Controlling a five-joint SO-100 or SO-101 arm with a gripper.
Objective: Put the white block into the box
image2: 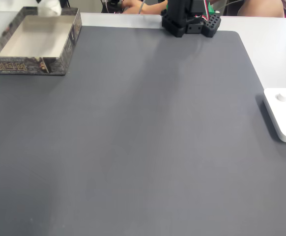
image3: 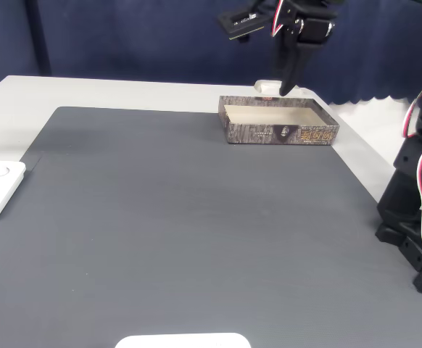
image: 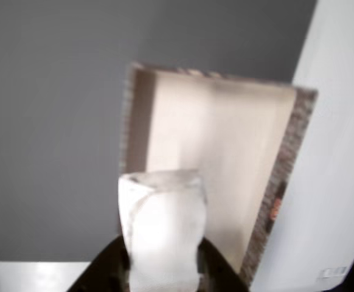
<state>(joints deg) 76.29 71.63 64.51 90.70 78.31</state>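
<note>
In the other view, my gripper (image: pixel 163 267) clamps the white block (image: pixel 163 231) between its dark jaws at the bottom edge of the picture, the block standing up toward the lens with the box (image: pixel 289 152) open just beyond it on the grey mat (image: pixel 49 134); the box's pale floor looks bare. In a fixed view, the box (image2: pixel 64 46) sits at the mat's (image2: pixel 143 147) far left corner, a scrap of white, likely the block (image2: pixel 51 7), showing at the top edge over its far wall, and the white device (image2: pixel 280 123) with round dimples lies well apart at the right edge. In another fixed view, my gripper (image3: pixel 280 88) hangs over the back rim of the box (image3: pixel 280 134), the block (image3: pixel 267 87) pinched at its tip above the wall. By my reckoning the pickup and carry are done; what is left is to come in over the box and let go.
</note>
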